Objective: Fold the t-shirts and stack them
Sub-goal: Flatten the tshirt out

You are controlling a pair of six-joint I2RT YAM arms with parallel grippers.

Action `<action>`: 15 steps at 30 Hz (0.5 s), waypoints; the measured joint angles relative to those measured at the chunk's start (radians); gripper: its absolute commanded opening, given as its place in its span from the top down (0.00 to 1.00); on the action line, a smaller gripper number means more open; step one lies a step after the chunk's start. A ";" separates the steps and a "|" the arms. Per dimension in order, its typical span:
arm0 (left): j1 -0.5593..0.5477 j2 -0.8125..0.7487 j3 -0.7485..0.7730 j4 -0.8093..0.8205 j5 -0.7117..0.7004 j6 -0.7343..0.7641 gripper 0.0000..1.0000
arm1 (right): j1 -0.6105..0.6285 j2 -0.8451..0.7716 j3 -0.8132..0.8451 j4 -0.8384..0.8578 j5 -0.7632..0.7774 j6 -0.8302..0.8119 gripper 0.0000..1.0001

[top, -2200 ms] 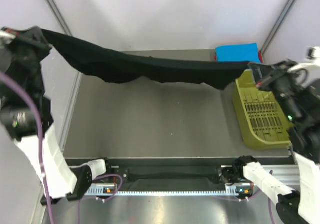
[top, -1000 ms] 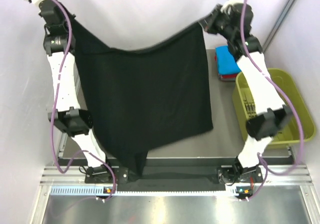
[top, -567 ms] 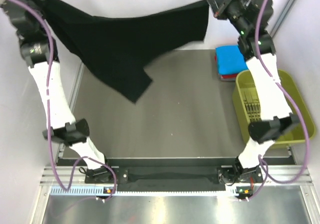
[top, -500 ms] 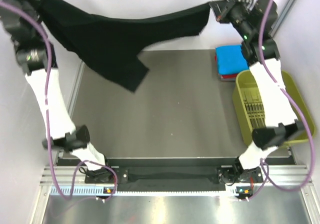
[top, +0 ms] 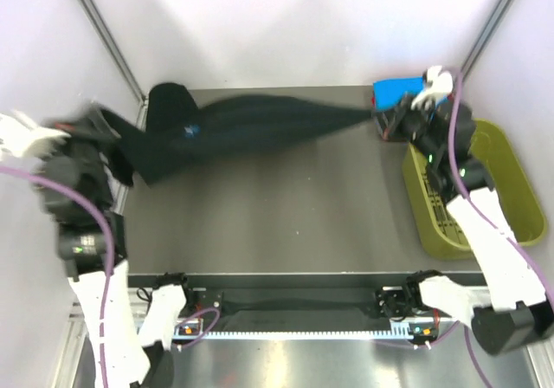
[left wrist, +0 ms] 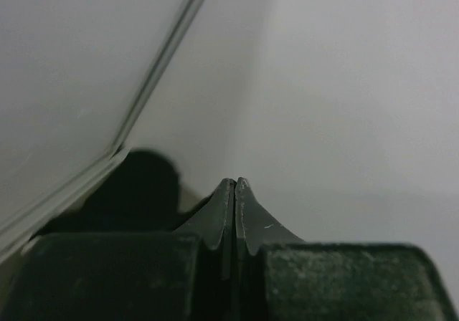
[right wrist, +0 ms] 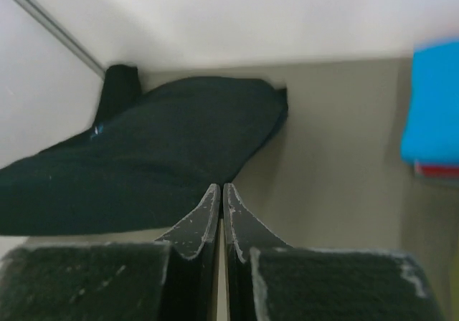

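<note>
We judge the black t-shirt (top: 234,128) limp and light; both arms' jaws are pinched shut on its ends, at 9 and 3 o'clock.

grey table (top: 286,215), pale walls (top: 286,24)

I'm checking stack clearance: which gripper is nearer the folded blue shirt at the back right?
Right. The right gripper sits just beside the folded blue shirt, pinching the black shirt. The left gripper is across the table at the far left.
</note>
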 measured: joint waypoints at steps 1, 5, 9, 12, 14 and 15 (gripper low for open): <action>-0.013 -0.045 -0.113 -0.029 -0.031 -0.010 1.00 | 0.000 -0.040 -0.072 0.003 0.002 0.001 1.00; -0.022 -0.150 -0.516 -0.167 -0.200 -0.047 1.00 | 0.001 -0.185 -0.348 -0.035 -0.002 0.031 1.00; -0.031 -0.195 -0.712 -0.277 -0.337 -0.103 1.00 | 0.012 -0.232 -0.556 -0.057 -0.011 0.085 1.00; -0.031 -0.215 -0.761 -0.285 -0.393 -0.129 1.00 | 0.012 -0.233 -0.657 -0.094 -0.004 0.126 1.00; -0.031 -0.214 -0.780 -0.274 -0.416 -0.144 1.00 | 0.012 -0.233 -0.696 -0.115 0.018 0.153 1.00; -0.031 -0.208 -0.791 -0.266 -0.425 -0.151 1.00 | 0.012 -0.232 -0.704 -0.130 0.030 0.164 1.00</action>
